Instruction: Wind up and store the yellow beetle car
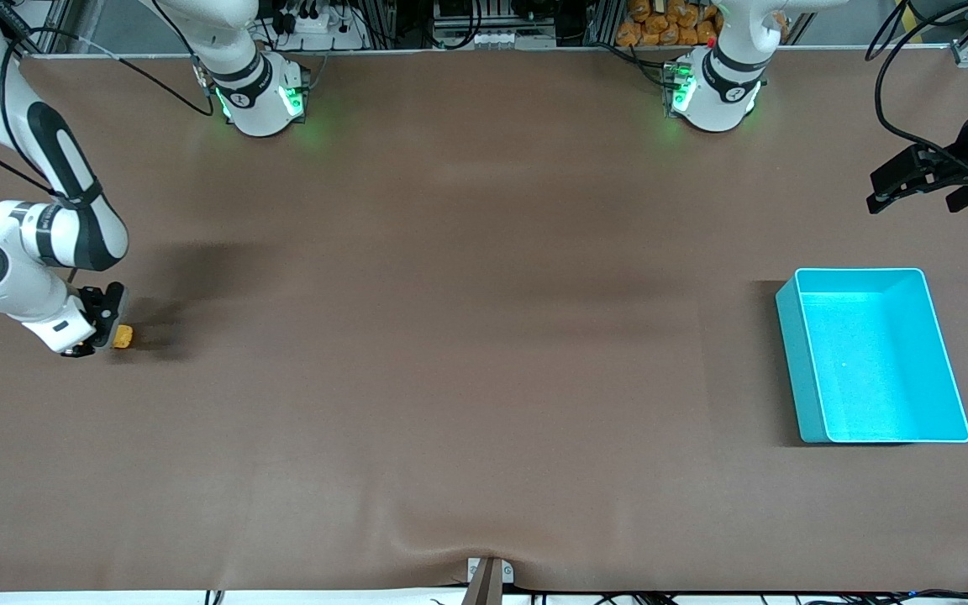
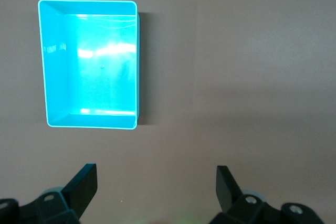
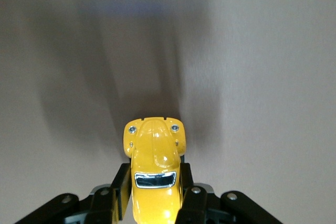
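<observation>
The yellow beetle car (image 1: 123, 337) is at the right arm's end of the table, low at the brown table mat. My right gripper (image 1: 112, 326) is shut on it, one finger on each side of its rounded body. In the right wrist view the car (image 3: 153, 166) points away from the camera between the black fingers (image 3: 120, 190). The cyan bin (image 1: 870, 356) stands empty at the left arm's end of the table. My left gripper (image 1: 912, 181) waits open and empty up in the air, over the table mat near the bin. The left wrist view shows the bin (image 2: 89, 63) below its spread fingers (image 2: 84, 184).
The brown table mat (image 1: 467, 336) covers the whole table. The two arm bases (image 1: 261, 97) stand along the edge farthest from the front camera. A small metal bracket (image 1: 488, 576) sits at the nearest edge.
</observation>
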{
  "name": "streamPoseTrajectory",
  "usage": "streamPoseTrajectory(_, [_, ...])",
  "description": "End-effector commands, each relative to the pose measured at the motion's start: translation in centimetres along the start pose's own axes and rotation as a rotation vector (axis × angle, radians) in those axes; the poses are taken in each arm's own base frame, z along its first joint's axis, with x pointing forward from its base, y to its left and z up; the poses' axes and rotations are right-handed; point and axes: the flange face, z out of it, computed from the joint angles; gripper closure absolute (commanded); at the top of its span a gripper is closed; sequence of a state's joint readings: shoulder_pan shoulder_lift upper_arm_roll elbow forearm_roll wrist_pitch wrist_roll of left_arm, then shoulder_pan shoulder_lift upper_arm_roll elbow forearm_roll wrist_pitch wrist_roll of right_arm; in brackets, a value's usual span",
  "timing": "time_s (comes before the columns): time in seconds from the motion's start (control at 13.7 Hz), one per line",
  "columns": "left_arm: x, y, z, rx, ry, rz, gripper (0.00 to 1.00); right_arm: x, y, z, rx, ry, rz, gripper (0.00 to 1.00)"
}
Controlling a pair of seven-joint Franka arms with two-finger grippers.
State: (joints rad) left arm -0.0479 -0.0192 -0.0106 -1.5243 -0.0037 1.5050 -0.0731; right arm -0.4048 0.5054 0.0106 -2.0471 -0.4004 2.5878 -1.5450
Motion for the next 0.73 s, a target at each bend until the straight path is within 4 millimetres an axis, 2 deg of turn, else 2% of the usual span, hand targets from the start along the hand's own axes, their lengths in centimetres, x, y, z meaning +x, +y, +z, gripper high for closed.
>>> streamPoseTrajectory(0.0, [0.0, -0.2, -0.3, -0.018, -0.004, -0.002, 0.00, -0.4, -0.3, 6.1, 0.034, 0.018, -0.018, 0.54])
streamPoseTrajectory(0.07, [0.0, -0.3, -0.4, -0.019, -0.004, -0.004, 0.00, -1.0, 0.4, 5.5, 0.024, 0.015, -0.004, 0.01])
streamPoseTrajectory(0.22, [0.0, -0.3, -0.3, -0.019, -0.004, -0.005, 0.00, -1.6, 2.1, 3.1, 0.023, 0.001, 0.006, 0.00])
streamPoseTrajectory(0.44, [0.0, -0.2, -0.4, -0.016, -0.003, -0.004, 0.00, -3.8, 5.1, -1.2, 0.095, 0.090, 0.120, 0.00])
streamPoseTrajectory(0.66, [0.2, -0.2, -0.3, -0.016, 0.001, -0.006, 0.00, -5.1, 6.3, -4.1, 0.163, 0.157, 0.188, 0.00])
